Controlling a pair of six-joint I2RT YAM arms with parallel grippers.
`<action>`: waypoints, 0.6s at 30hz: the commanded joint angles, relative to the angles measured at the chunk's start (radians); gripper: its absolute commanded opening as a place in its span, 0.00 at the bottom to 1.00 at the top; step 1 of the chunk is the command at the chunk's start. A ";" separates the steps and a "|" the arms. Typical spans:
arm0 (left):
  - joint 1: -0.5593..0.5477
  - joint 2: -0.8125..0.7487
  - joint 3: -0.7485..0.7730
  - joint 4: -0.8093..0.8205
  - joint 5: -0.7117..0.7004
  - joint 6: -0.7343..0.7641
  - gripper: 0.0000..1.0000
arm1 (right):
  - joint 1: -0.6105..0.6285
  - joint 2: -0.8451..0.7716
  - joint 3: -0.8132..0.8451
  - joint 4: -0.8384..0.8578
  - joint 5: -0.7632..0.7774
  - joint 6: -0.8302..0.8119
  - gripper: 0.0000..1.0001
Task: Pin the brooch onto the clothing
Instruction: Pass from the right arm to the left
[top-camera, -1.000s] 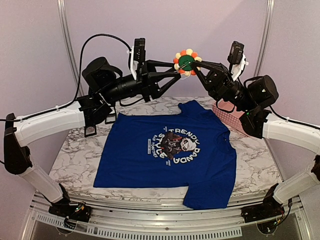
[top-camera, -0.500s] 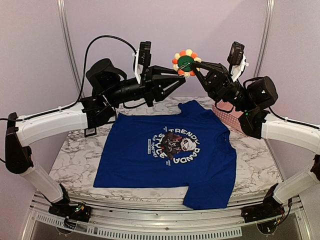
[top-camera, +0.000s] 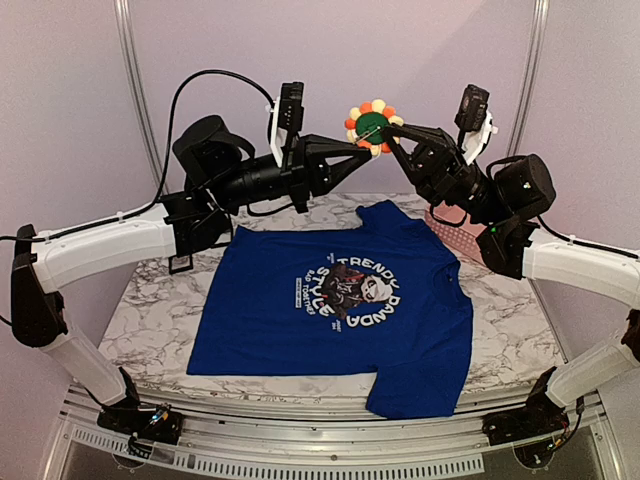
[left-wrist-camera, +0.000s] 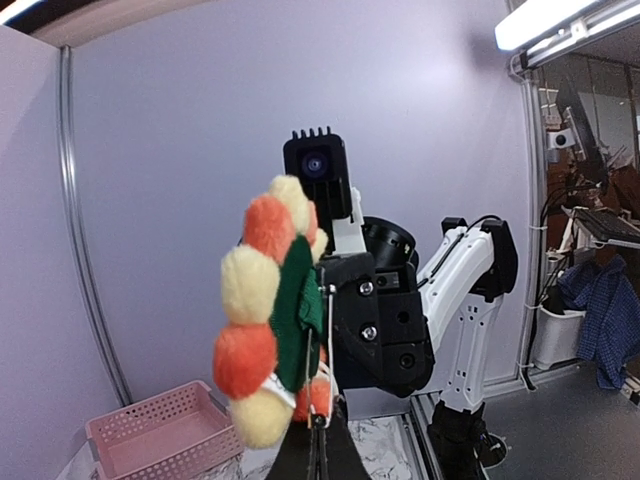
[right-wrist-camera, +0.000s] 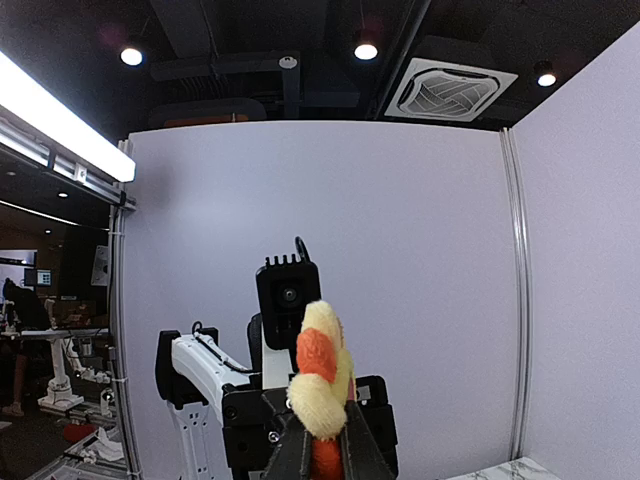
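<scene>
Brooch (right-wrist-camera: 322, 375) edge-on, apparently in right hand (right-wrist-camera: 325, 432)

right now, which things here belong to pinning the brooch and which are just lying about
For the job: brooch, blue T-shirt, left hand, right hand, both hands at the brooch.
Lying about: pink basket.

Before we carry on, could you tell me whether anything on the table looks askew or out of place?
The shirt lies sideways, and one sleeve hangs over the table's near edge. The brooch is held in the air.
</scene>
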 joint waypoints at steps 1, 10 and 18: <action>-0.002 -0.008 0.021 -0.087 -0.031 0.052 0.00 | 0.005 -0.018 -0.045 -0.119 0.002 -0.012 0.12; 0.054 -0.059 0.028 -0.611 -0.023 0.400 0.00 | -0.006 -0.205 -0.004 -0.795 -0.008 -0.270 0.89; 0.027 -0.089 0.059 -1.069 -0.051 0.727 0.00 | -0.017 -0.186 0.177 -1.469 -0.014 -0.538 0.97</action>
